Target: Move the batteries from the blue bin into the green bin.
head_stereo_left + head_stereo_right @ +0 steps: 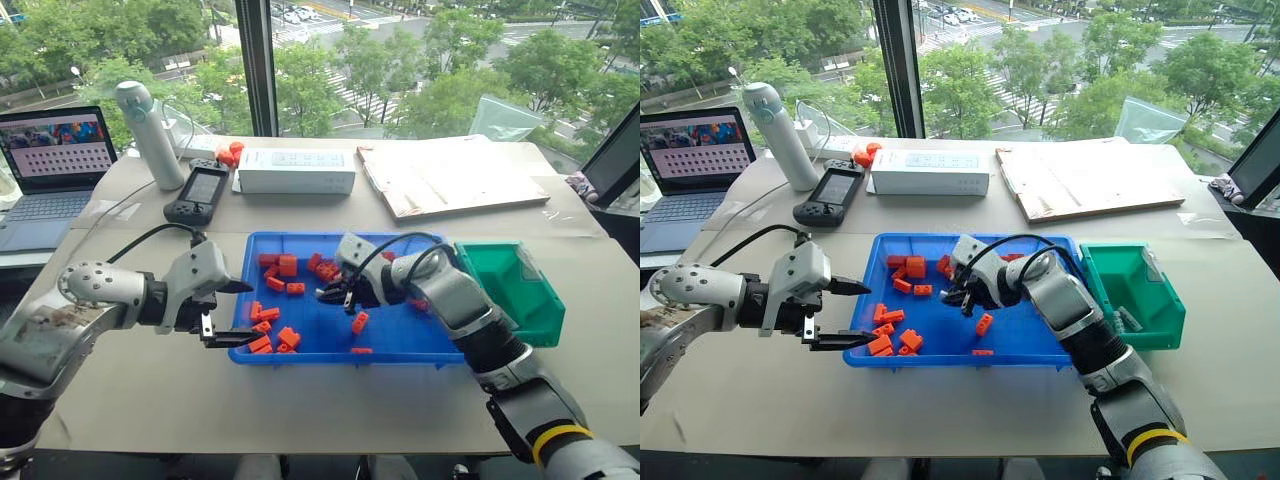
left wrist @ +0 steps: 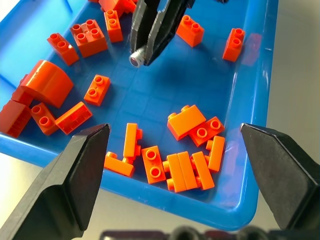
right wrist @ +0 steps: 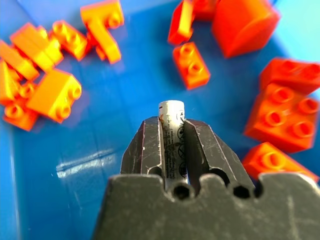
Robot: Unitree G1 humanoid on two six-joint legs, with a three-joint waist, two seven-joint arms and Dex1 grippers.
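Transfer step: right gripper (image 3: 172,131) clamps a slim whitish cylindrical battery (image 3: 171,131) above the shallow bright-blue plastic bin (image 1: 420,345) of orange toy bricks (image 1: 288,265); left gripper (image 2: 175,142) spread, idle; next, likely carry to the small green plastic bin (image 1: 535,315).

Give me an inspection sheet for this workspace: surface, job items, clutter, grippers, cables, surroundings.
Surface: table under pale covering.
Job's things: blue bin mid-table; green bin beside it, batteries inside; one battery gripped over the blue bin.
Clutter: orange bricks in blue bin; handheld controller, white box, board, white bottle.
Grippers: right gripper shut on battery; left gripper open at blue bin's edge.
Cables: black cable on left arm.
Surroundings: laptop, window with trees.
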